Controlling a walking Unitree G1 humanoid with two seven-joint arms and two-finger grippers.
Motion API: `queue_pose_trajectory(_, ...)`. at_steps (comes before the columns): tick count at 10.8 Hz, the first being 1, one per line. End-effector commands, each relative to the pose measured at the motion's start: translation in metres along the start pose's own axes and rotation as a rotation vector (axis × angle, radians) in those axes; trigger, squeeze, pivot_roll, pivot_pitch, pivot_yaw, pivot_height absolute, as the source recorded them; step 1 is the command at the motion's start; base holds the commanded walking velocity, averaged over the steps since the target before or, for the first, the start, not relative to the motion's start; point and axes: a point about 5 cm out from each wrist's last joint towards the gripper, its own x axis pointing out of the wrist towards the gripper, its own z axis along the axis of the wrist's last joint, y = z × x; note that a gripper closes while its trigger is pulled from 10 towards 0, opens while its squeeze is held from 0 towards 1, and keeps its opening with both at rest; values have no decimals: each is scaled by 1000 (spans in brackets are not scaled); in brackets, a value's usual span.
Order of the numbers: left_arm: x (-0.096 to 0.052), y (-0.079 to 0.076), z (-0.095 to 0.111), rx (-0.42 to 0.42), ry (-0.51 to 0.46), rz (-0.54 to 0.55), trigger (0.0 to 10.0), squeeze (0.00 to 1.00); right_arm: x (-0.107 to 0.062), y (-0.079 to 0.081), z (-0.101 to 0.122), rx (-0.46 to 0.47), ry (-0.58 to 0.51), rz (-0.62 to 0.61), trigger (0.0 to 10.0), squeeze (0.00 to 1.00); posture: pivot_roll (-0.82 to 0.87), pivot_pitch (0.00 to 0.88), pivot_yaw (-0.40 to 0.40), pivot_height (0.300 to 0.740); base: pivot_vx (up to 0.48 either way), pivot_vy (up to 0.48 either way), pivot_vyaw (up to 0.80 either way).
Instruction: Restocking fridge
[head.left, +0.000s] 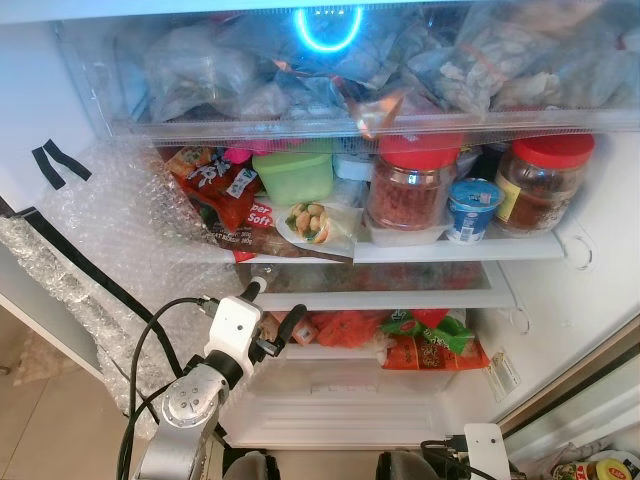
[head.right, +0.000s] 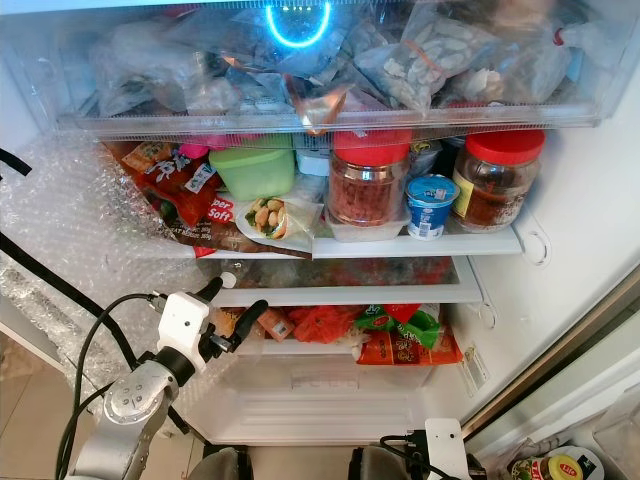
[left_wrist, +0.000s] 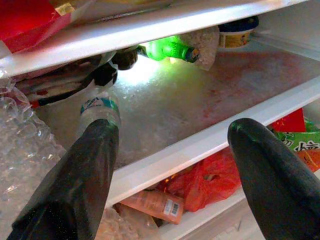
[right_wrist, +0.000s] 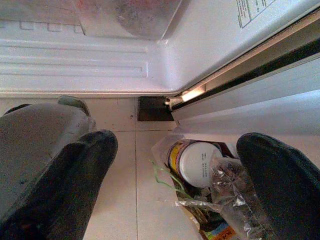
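Your left gripper (head.left: 278, 312) sits wide open, empty, just below the fridge shelf (head.left: 455, 250) — those 2 red-lidded jars (head.left: 410, 182) look heavy and slick, grab mid-body

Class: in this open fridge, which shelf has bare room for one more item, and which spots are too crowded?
The middle shelf is bare between the left gripper and the green bottle behind. Crowded: the top drawer and the shelf holding two red-lidded jars and the yogurt cup.

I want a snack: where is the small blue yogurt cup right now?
The yogurt cup stands on the fridge's upper shelf, toward the right, between two red-lidded jars.
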Motion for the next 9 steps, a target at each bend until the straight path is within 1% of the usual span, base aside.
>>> queue_pose_trajectory(1, -2, 2, 2, 2, -3, 9, 10000, 0, 0, -1, -3, 1, 17, -3, 10000, 0, -27, 35, 34, 653, 0, 0, 0)
queue_pose_trajectory(4, -3, 2, 2, 0, 3, 10, 10000, 0, -1, -1, -4, 0, 18, -2, 10000, 0, -28, 28, 35, 653, 0, 0, 0)
queue_pose_trajectory(9, -1, 2, 1, 0, 3, 6, 10000, 0, -1, -1, -4, -2, 18, 1, 10000, 0, -28, 17, 35, 653, -256, 0, 0)
